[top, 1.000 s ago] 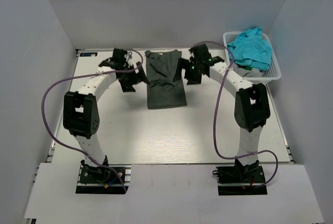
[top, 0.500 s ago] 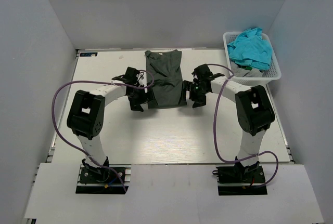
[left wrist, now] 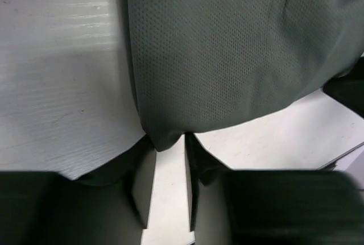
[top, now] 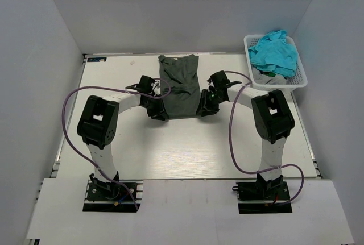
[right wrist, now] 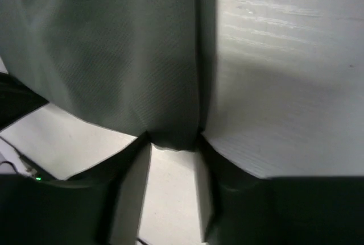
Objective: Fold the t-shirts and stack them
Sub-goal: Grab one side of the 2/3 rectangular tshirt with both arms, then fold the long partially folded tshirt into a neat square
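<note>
The grey t-shirt looks soft and limp — left hand and right hand each pinch a near hem corner.

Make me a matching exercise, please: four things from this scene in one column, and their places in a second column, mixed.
1. grey t-shirt
2. turquoise t-shirt
3. left gripper
4. right gripper

A. in the white basket
B. at the grey t-shirt's near right corner
C. lying on the table
D. at the grey t-shirt's near left corner

Pairs: 1-C, 2-A, 3-D, 4-B
</note>
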